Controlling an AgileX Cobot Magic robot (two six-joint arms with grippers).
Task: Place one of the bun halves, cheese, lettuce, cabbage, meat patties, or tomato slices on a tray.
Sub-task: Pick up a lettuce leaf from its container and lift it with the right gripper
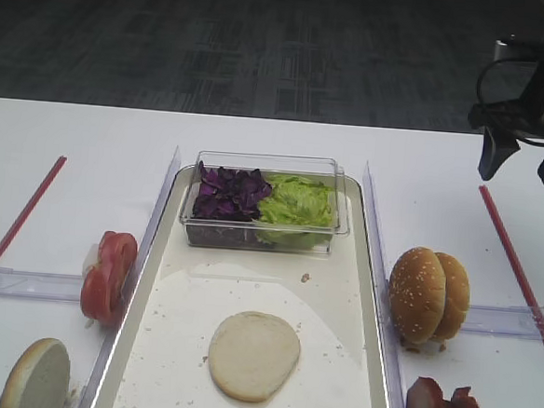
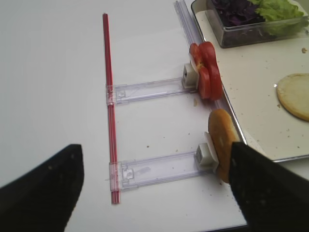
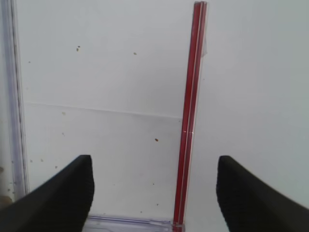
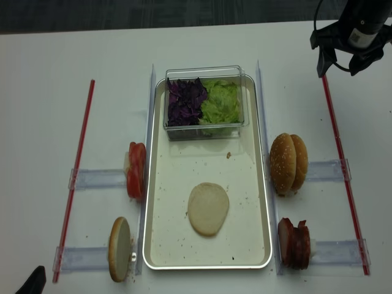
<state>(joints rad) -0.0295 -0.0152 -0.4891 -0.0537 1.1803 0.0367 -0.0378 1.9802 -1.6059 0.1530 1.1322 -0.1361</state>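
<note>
One pale bun half (image 1: 253, 355) already lies cut face up on the tray (image 1: 359, 359) — a layer seems done, the rest left. Further back, lettuce (image 1: 296, 204) sits boxed; beyond, the right gripper (image 1: 519, 163) hangs wide apart, empty — left gripper (image 2: 154, 186) also spread

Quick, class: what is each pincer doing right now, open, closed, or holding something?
Left pincer: open, holding nothing.
Right pincer: open, holding nothing.

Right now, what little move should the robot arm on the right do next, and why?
Probably swing the right gripper down toward the meat patties. It hangs open and empty, high over the table's far right, and the tray holds only the salad box and a bun half lying cut face up.
</note>
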